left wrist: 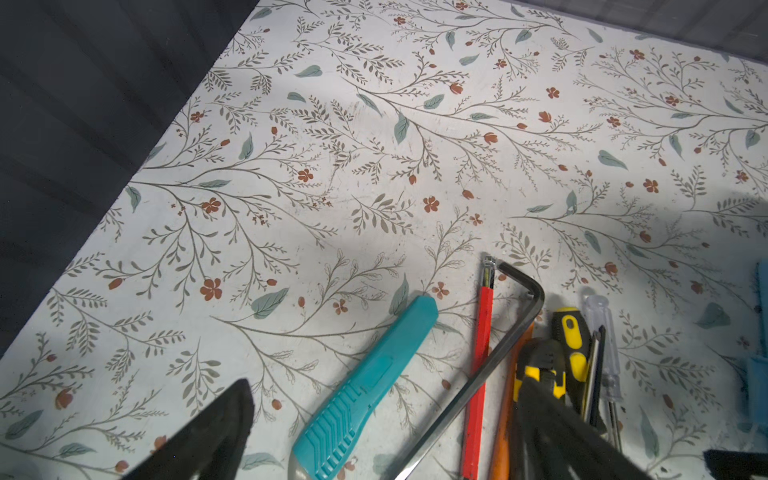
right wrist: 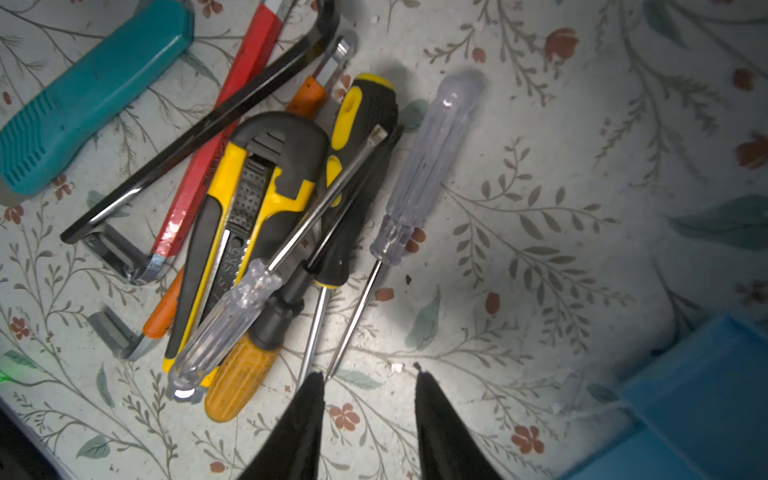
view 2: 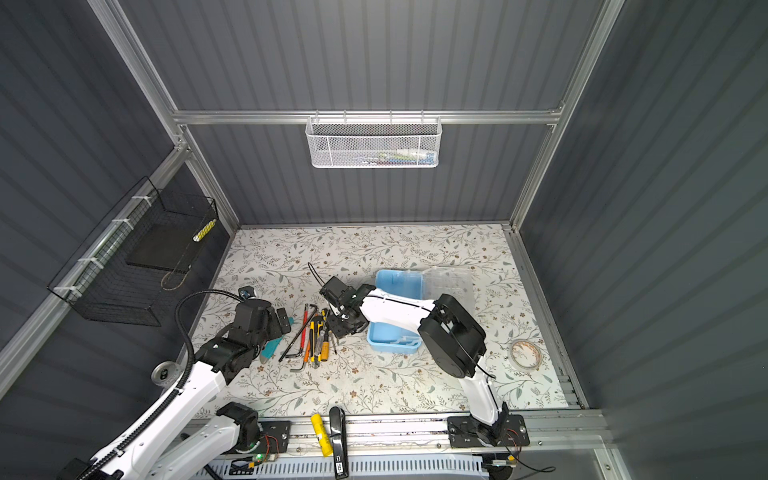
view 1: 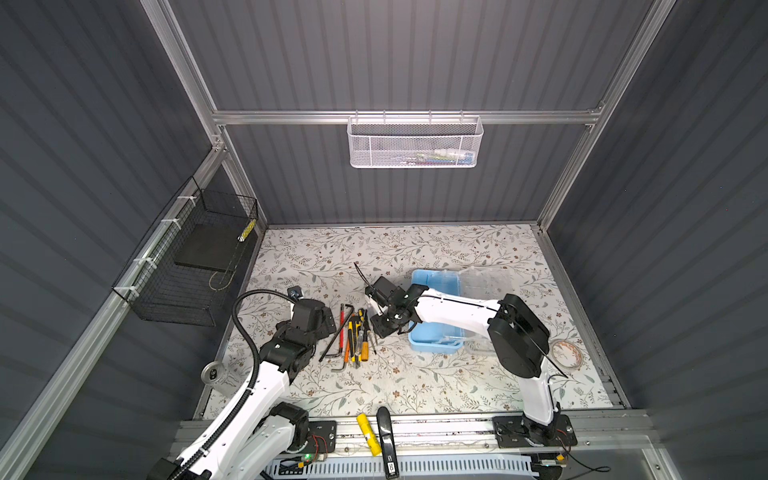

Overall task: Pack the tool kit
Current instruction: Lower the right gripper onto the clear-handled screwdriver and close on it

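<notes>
Though ajar, right pincer (right wrist: pixel 368 370) beside screwdrivers (right wrist: pixel 432 153)

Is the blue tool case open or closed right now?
Open: the clear lid lies folded back beside the blue case.

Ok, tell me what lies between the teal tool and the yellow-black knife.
The black hex key and red-sleeved hex key, crossing each other, lie between the teal tool and the yellow-black knife; the right wrist view shows it.
</notes>
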Controlling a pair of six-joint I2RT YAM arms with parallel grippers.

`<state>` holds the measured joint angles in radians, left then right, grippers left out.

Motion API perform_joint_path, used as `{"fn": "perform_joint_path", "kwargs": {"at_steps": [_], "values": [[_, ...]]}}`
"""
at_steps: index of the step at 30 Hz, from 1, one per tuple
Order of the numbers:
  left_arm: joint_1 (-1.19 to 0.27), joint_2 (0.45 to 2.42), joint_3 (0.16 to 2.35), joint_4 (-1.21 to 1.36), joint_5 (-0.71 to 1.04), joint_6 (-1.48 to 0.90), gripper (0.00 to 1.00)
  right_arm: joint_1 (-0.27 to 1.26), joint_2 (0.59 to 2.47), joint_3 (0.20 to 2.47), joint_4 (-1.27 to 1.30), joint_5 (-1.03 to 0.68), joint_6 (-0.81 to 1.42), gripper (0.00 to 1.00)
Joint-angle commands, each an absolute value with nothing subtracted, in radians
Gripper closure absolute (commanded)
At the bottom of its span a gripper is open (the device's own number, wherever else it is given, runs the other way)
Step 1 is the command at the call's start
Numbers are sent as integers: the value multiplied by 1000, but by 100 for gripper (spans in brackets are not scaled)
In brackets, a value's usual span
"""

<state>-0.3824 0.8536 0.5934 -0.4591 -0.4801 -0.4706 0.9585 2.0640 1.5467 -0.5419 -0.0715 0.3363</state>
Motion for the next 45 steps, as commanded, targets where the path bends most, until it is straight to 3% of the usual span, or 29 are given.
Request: {"fn": "perform_joint_path", "kwargs": {"at_steps": [1,31,40,45], "values": [[-376,853,590,-478,-496,-460,0,965,2109,1594,-533,-57,345,61],[-376,875,598,-488,-476,-460,1,965,2281,1742,-593,90,380,68],[-376,883,601,-489,-474,-460,1,953,2289,1763,-621,103,402,80],[-376,883,601,-488,-470,-457,0,936,2241,1747,-599,105,421,92]]}}
